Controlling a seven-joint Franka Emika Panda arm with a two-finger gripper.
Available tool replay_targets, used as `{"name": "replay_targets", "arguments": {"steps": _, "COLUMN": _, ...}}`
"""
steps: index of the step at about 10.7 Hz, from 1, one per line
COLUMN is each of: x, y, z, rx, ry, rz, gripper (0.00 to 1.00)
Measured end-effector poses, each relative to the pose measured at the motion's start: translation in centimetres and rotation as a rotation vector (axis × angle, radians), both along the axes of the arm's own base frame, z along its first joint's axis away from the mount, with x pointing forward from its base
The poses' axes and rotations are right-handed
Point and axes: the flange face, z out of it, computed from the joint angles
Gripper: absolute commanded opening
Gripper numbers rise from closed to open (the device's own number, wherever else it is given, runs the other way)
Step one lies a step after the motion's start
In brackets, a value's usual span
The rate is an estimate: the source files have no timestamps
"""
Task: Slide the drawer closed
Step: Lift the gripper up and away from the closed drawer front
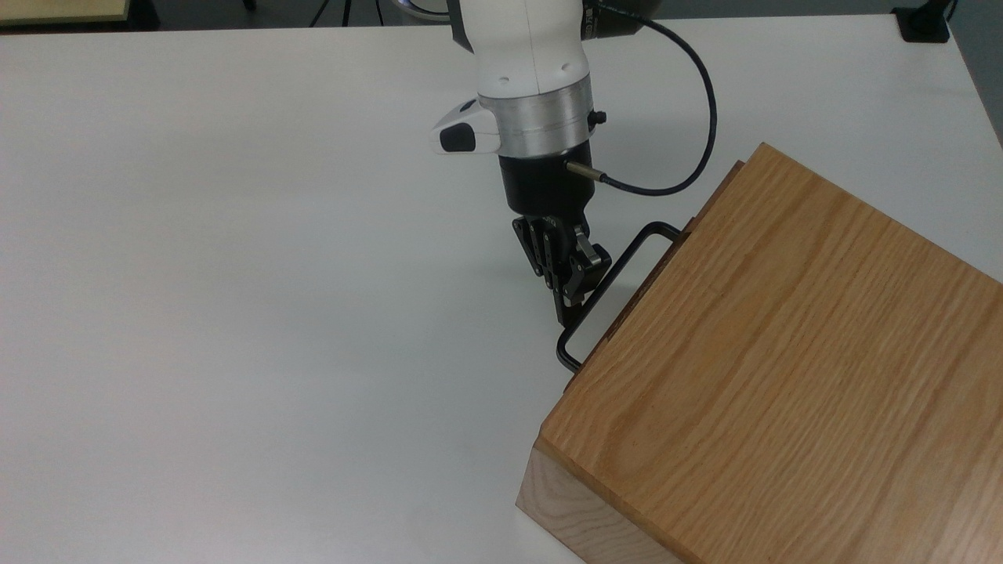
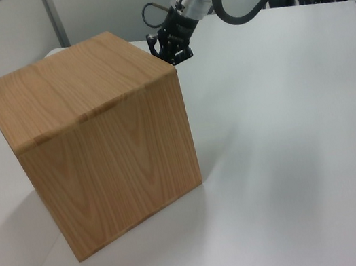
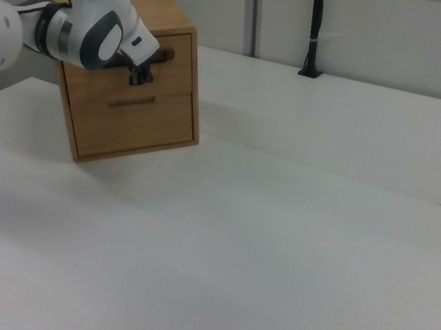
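Sitting pushed into the oak box (image 1: 783,360), the drawer (image 1: 709,196) showed just a sliver of its front panel at the box's top edge in the top view, with only the black handle (image 1: 607,294) sticking out. Closing looked done, or nearly so. The gripper (image 1: 570,301) rested against the handle bar; whether its jaws clasped the bar could not be told. What remained, by my judgement, was backing away over the table (image 1: 235,274).

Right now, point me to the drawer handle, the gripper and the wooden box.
drawer handle (image 1: 627,252), top view, on the long black bar.
gripper (image 1: 566,313), top view, at its fingertips.
wooden box (image 1: 783,368), top view, on the top panel.
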Motion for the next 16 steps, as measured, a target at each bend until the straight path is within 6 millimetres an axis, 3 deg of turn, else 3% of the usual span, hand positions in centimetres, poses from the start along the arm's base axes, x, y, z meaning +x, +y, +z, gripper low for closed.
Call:
{"name": "replay_targets", "arguments": {"steps": 3, "x": -1.7, "y": -2.1, "z": 1.3, "rx": -0.160, "ry": 0.122, "rz": 0.188, "gripper": 0.00}}
{"name": "replay_targets", "arguments": {"steps": 6, "x": -6.0, "y": -8.1, "z": 7.0, "rx": -0.265, "ry": 0.275, "rz": 0.338, "gripper": 0.00}}
{"name": "replay_targets", "arguments": {"steps": 9, "x": -11.9, "y": -10.7, "z": 12.7, "rx": -0.317, "ry": 0.371, "rz": 0.467, "gripper": 0.05}}
{"name": "replay_targets", "arguments": {"steps": 12, "x": -15.0, "y": -12.5, "z": 14.0, "rx": -0.362, "ry": 0.390, "rz": 0.586, "gripper": 0.14}}
{"name": "replay_targets", "arguments": {"steps": 16, "x": -16.1, "y": -13.2, "z": 13.1, "rx": -0.435, "ry": 0.368, "rz": 0.803, "gripper": 0.70}}
